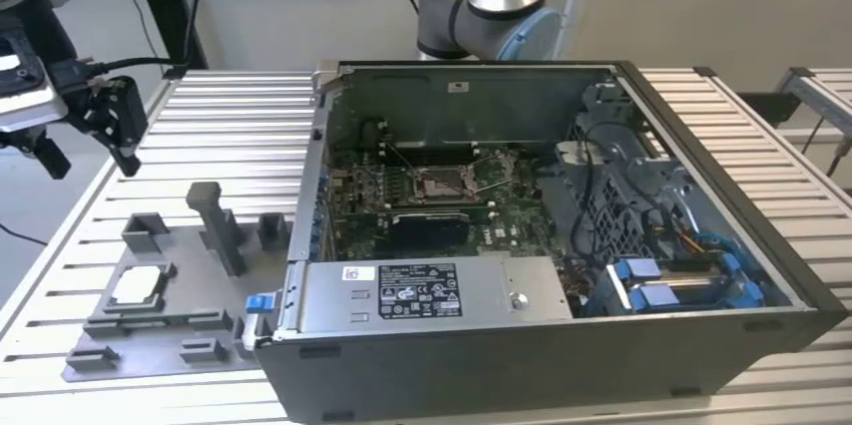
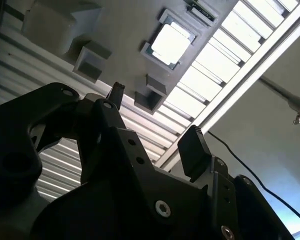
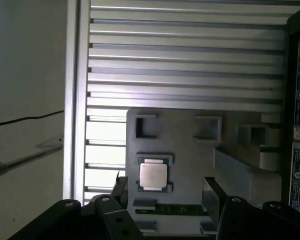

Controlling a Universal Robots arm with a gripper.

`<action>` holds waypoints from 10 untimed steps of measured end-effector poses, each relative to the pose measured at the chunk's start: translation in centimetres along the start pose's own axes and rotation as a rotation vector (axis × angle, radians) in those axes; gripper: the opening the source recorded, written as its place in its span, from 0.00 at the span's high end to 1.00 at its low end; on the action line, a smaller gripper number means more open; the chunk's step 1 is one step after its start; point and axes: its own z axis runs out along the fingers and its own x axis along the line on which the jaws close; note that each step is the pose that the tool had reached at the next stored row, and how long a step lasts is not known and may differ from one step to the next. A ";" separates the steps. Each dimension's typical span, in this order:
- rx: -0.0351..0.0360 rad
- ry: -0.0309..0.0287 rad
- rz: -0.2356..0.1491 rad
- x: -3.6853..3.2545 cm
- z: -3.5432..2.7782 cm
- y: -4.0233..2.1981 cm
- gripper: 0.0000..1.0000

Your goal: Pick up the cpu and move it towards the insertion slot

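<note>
The slatted metal tabletop (image 1: 226, 126) carries an open computer case (image 1: 533, 345) on the exterior view's right and a grey fixture plate (image 1: 160, 340) with upright blocks on its left. The tool (image 1: 91, 168) hangs above the tabletop, beyond the fixture and well apart from it, with its dark fingers spread wide and nothing between them. Inside the case the insertion slot (image 1: 441, 182) sits in the green board, its metal frame around a dark centre. The cpu (image 1: 139, 286) lies flat in a shallow pocket of the fixture, silvery top up, and in the first wrist view it sits between the two fingertips, well below them. It looks light, thin and rigid, with a smooth lid that would likely slip. The underside is probably delicate, so two opposite green edges seem the safest hold.
</note>
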 end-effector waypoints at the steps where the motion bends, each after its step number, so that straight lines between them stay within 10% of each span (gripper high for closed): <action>1: 0.0000 -0.0001 0.000 0.10 0.18 -0.01 0.00; 10: 0.0000 -0.0013 0.000 0.37 1.81 -0.07 0.00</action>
